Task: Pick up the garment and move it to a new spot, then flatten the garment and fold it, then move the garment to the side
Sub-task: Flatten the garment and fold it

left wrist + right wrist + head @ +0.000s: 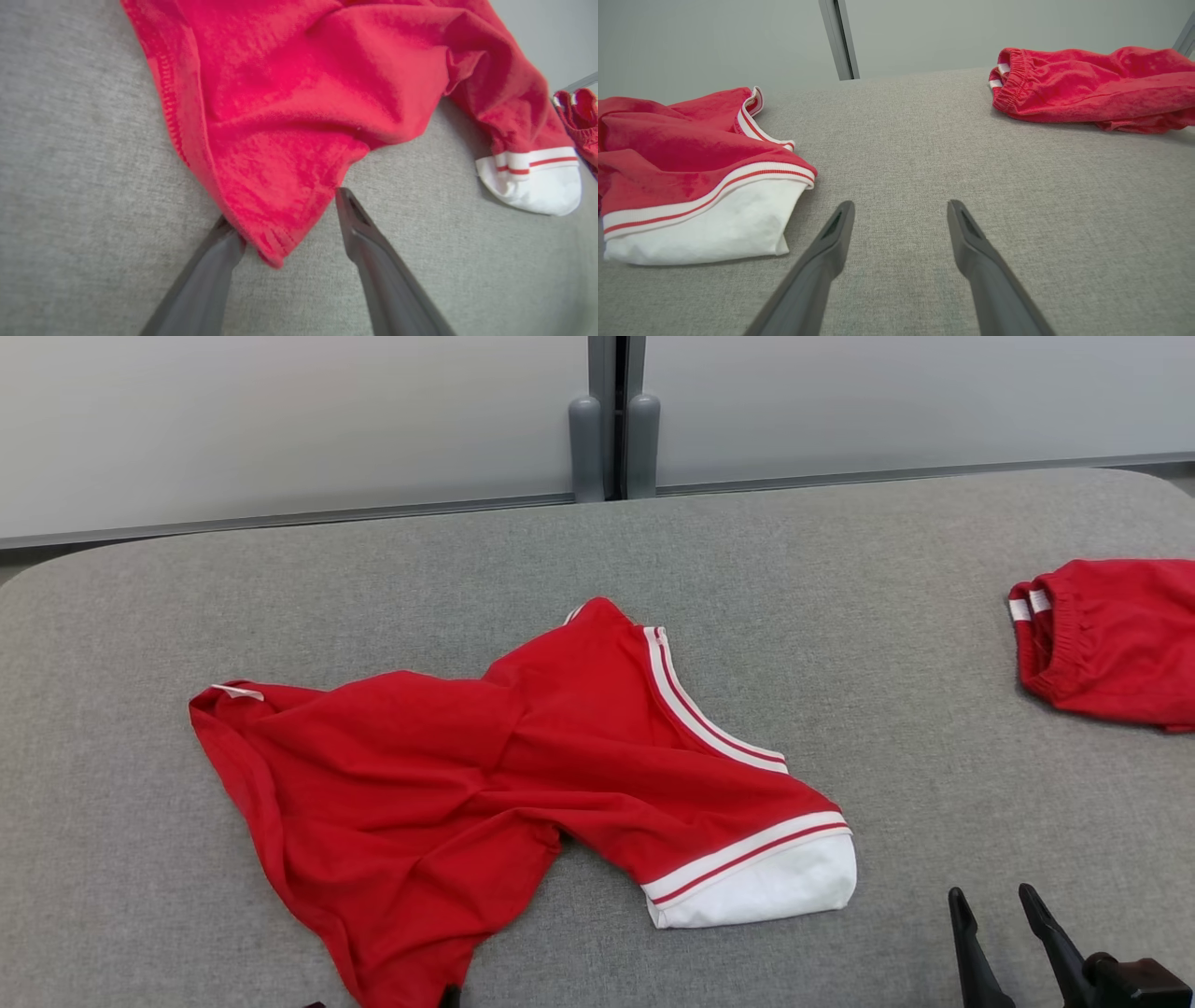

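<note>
Red knit cloth was what your left gripper (282,207) had in front of it. Its two dark fingers stood wide apart, and the nearest hem corner of the crumpled red short-sleeved shirt with white-and-red striped trim (485,756) poked down between them. Each finger was at or almost at the hem on its side, and nothing was clamped yet. Your right gripper (900,204) also had its fingers spread and empty, over bare grey woven table covering (840,551), with the shirt's white sleeve cuff (705,224) just beside it on its left. From that near corner the shirt ran away from you across the middle of the table, its long axis slanting from the left hem over to the cuff on the right. So your left arm was the nearer one, and I judge the coming move turned on closing over that corner. Well apart, at the far right, lay a second bunched red garment with an elastic waistband (1111,635).
</note>
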Controlling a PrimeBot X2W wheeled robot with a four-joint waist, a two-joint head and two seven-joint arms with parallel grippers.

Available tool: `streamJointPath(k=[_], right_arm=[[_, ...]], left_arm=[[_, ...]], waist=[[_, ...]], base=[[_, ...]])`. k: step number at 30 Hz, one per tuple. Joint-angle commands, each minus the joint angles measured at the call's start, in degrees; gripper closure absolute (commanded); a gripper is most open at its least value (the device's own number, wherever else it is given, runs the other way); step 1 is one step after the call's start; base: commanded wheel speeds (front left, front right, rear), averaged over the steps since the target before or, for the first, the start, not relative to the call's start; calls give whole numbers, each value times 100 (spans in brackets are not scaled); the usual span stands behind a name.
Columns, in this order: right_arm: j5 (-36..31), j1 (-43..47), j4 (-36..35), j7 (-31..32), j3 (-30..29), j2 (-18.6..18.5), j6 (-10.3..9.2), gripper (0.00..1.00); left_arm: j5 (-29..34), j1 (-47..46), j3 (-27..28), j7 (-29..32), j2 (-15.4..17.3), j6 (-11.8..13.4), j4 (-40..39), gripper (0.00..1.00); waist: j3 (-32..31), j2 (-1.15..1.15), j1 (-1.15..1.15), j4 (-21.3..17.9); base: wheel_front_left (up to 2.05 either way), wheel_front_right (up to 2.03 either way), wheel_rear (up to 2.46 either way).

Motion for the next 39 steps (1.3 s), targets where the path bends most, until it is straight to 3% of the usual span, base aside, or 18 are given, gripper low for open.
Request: streamJointPath(k=[1,10,15,18,22,28,29,30,31,35,39], right_arm=[[-51,-4,1,2,-38,-27,-2,0],[-26,118,-24,1,-122,-26,-2,0],[-25,99,-29,1,-134,-26,-2,0],[-20,66,-13,1,-100,-26,-2,0],[-13,20,15,1,-69,-25,-2,0],[-12,0,45,1,-45,-26,-2,0],[-14,32,61,2,-41,-27,-2,0],[-12,68,73,1,-35,-26,-2,0],[-12,93,82,1,-30,-27,-2,0],[4,160,89,2,-73,-38,-2,0],[-5,225,8,2,-172,-65,-2,0]], left_arm=[[-40,-105,-17,9,17,-94,87,100],[-186,228,240,239,598,-226,-1042,100],[-275,657,721,532,1276,-40,-2026,100],[-323,823,1050,674,1613,68,-2192,100],[-407,863,1246,703,1755,61,-1942,100],[-651,954,1082,681,1524,-134,-1478,100],[-668,971,1054,657,1480,-154,-1386,79],[-662,996,1029,629,1447,-139,-1301,51],[-630,1010,1035,583,1424,-107,-1205,0],[-497,1080,1186,82,1175,87,-896,0],[-116,1017,1408,-984,855,303,-620,0]], waist=[[1,0,0,-13],[-50,0,0,118],[-49,0,0,286],[-49,0,0,363],[-46,0,0,406],[-79,0,0,340],[-102,0,0,326],[-127,0,0,314],[-147,0,0,304],[-257,0,0,273],[-430,0,0,298]], base=[[0,0,0],[0,0,0],[0,0,0],[0,0,0],[0,0,0],[0,0,0],[0,0,0],[0,0,0],[0,0,0],[0,0,0],[0,0,0]])
